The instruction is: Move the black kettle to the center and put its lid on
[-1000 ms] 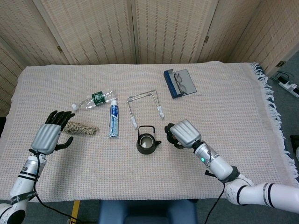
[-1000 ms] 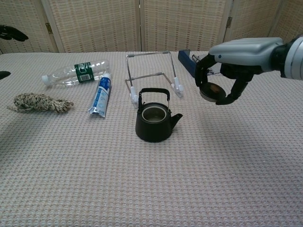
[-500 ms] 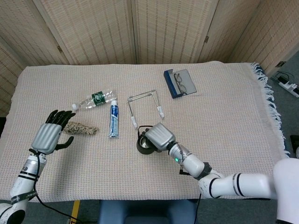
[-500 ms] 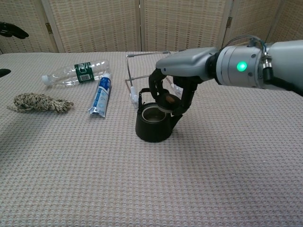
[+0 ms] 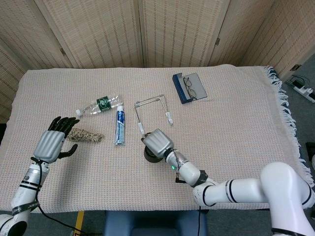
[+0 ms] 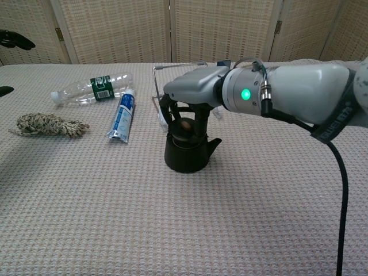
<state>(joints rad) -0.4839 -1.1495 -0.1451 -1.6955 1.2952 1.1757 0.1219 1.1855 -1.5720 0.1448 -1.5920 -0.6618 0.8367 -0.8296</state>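
Observation:
The black kettle [image 6: 184,159] stands upright near the middle of the cloth-covered table; in the head view only its lower edge [image 5: 149,157] shows under my right hand [image 5: 157,141]. My right hand [image 6: 192,95] hangs directly over the kettle, fingers pointing down around the lid [image 6: 185,126]. It holds the lid at the kettle's mouth, inside the raised handle. I cannot tell whether the lid is fully seated. My left hand [image 5: 51,142] hovers far to the left with its fingers spread and nothing in it; only its dark fingertips [image 6: 12,39] show in the chest view.
A rope bundle [image 5: 84,134] lies beside my left hand. A plastic bottle [image 5: 98,104] and a toothpaste tube [image 5: 119,125] lie left of the kettle. A wire rack [image 5: 152,112] stands just behind the kettle. A glasses case [image 5: 189,87] sits further back right.
My right hand carried the lid leftward from right of the kettle to over it, then lowered it to the kettle's mouth. The left hand and kettle stayed still.

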